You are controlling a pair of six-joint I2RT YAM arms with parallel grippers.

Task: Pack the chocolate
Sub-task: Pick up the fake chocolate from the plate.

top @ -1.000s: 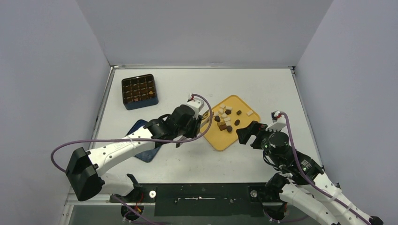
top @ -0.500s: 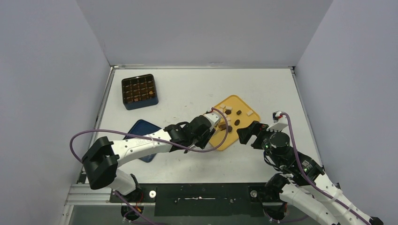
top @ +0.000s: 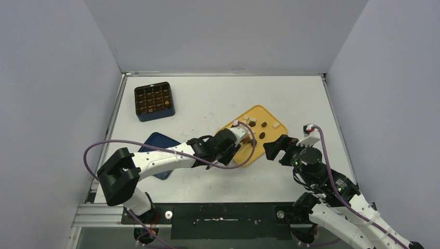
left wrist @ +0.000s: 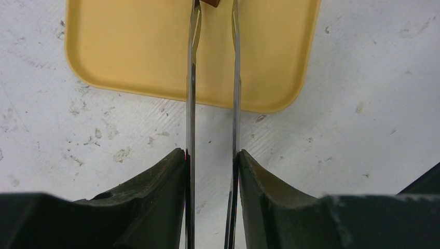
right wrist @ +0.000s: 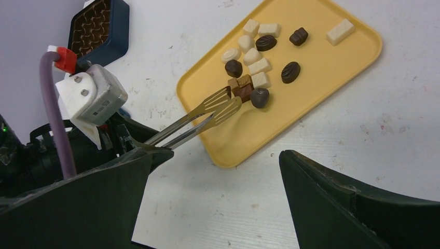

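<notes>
White table (top: 218, 98): left tool (left wrist: 212, 155) grips tongs (right wrist: 217, 100) (at chocolate (right wrist: 290, 72)).

Plain lavender-grey walls (top: 223, 31), scuffed white table (top: 296, 93), even diffuse light

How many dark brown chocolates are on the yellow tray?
5 dark brown chocolates on the yellow plastic tray: two side by side, one among the white pieces, one alone mid-tray, one beside the long metal tongs' tips. More could hide under the tongs.
</notes>
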